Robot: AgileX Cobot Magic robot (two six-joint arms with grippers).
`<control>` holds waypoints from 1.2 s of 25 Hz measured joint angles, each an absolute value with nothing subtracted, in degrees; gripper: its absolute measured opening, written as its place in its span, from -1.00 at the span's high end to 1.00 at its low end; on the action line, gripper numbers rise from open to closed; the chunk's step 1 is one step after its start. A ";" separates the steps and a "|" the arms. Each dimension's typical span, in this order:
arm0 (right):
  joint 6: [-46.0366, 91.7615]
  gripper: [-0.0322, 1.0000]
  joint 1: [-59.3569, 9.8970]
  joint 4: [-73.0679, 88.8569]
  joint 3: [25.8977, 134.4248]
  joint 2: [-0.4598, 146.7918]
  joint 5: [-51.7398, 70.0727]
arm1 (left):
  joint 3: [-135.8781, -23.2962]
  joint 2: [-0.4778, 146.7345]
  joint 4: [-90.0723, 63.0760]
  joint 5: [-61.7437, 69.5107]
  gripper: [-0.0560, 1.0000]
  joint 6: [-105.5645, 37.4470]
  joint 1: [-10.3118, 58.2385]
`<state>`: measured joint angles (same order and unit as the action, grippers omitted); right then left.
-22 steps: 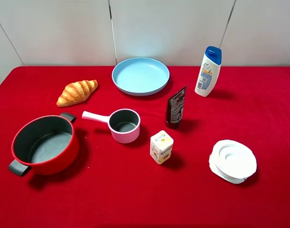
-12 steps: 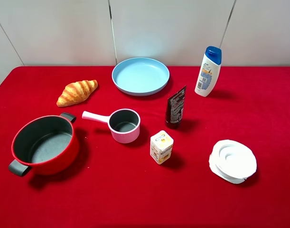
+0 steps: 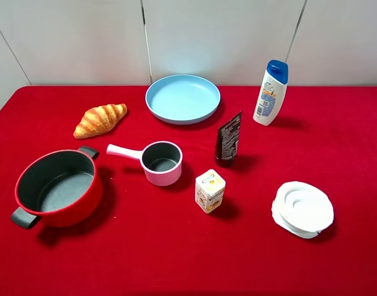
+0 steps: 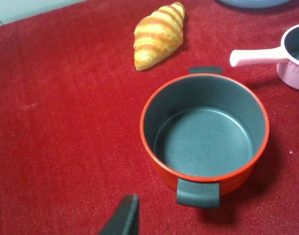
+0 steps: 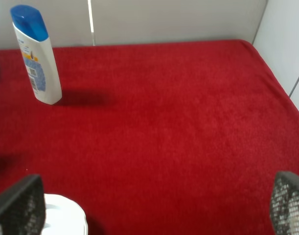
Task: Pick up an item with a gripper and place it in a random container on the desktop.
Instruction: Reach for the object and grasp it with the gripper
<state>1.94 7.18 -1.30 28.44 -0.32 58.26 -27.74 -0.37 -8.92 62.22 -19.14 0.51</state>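
Observation:
The small white carton (image 3: 210,190) with yellow-orange print stands upright on the red cloth desktop (image 3: 336,148), near the middle. The light blue dish (image 3: 182,98) lies empty at the back centre. Neither gripper shows in the exterior high view. In the left wrist view only one dark fingertip (image 4: 124,215) of my left gripper shows, above bare cloth near the red pot (image 4: 204,132). My right gripper (image 5: 154,205) is open wide and empty, over cloth on the right side. The carton is out of both wrist views.
The red pot (image 3: 57,187) sits front left, a pink saucepan (image 3: 160,162) beside it, a croissant (image 3: 100,119) behind. A black tube (image 3: 227,139) stands behind the carton. A shampoo bottle (image 3: 271,92) stands back right. A white round object (image 3: 302,209) lies front right.

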 joint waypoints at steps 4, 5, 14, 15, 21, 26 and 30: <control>1.94 -0.41 7.18 -1.30 28.44 -0.32 58.26 | -27.74 -0.37 -8.92 62.22 -0.99 -19.14 0.51; 1.94 -0.41 7.18 -1.30 28.44 -0.32 58.26 | -27.74 -0.37 -8.92 62.22 -0.99 -19.14 0.51; 1.94 -0.41 7.18 -1.30 28.44 -0.32 58.26 | -27.74 -0.37 -8.92 62.22 -0.99 -19.08 0.51; 1.94 -0.41 7.18 -1.30 28.44 -0.32 58.26 | -27.74 -0.37 -8.92 62.22 -0.99 -19.08 0.51; 1.94 -0.41 7.18 -1.30 28.44 -0.32 58.26 | -27.74 -0.37 -8.92 62.22 -0.99 -19.08 0.51; 1.94 -0.41 7.18 -1.30 28.44 -0.32 58.26 | -27.74 -0.37 -8.92 62.22 -0.99 -19.08 0.51; 1.94 -0.41 7.18 -1.30 28.44 -0.32 58.26 | -27.74 -0.37 -8.92 62.22 -0.99 -19.14 0.51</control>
